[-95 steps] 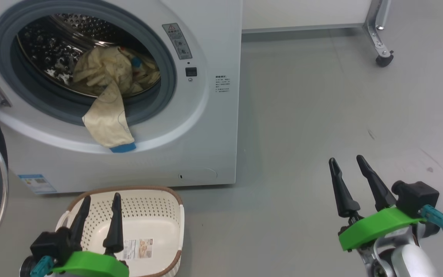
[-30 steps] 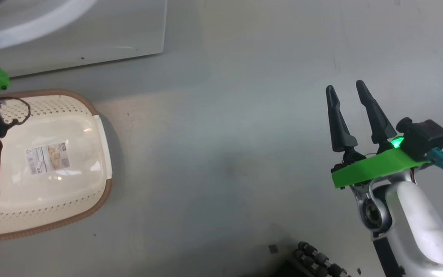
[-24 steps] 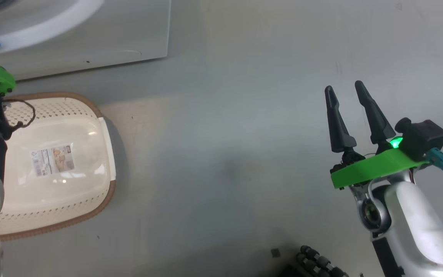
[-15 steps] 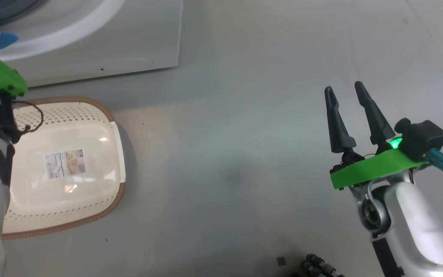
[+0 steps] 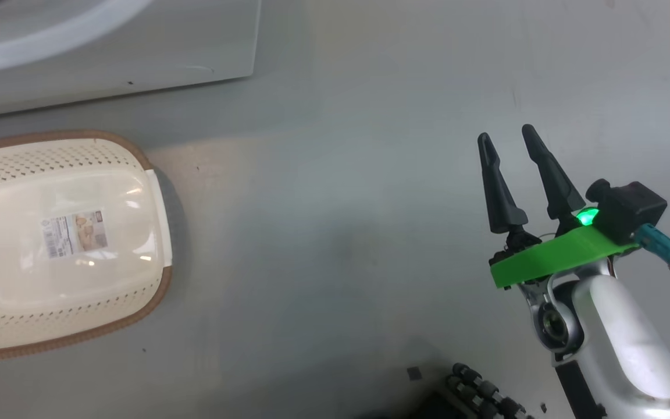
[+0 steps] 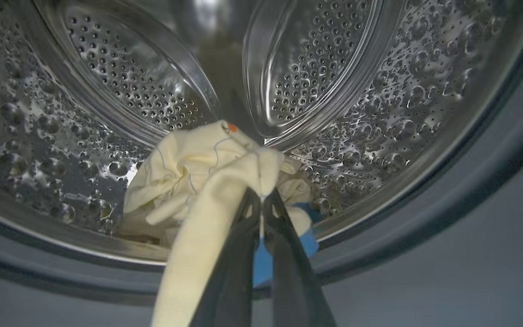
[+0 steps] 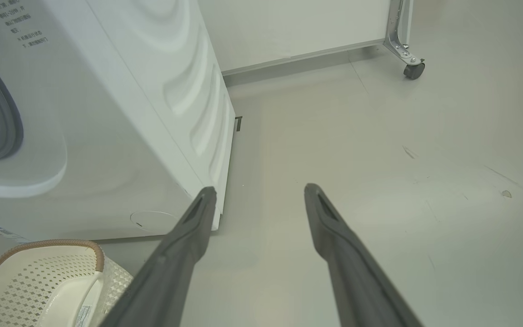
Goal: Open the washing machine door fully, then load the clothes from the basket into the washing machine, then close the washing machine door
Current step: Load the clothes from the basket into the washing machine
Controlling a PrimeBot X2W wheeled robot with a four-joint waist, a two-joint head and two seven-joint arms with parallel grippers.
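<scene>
**A:** How far along is the loading?

**B:** The basket (image 5: 50, 157) sits empty on the floor (image 5: 341, 262) in front of the washing machine (image 5: 108, 52). The clothes (image 6: 198, 181) lie in the steel drum (image 6: 334, 68), with a cream fold and a blue cuff draped out over the grey seal (image 6: 470, 190). Tucking those in and closing the door appear to remain.

**A:** And the grippers?

**B:** The left wrist view shows the left gripper (image 6: 261, 196) pinched together on the cream fold. The head view shows the right gripper (image 5: 505, 132), fingers apart and holding nothing, above the floor.
</scene>
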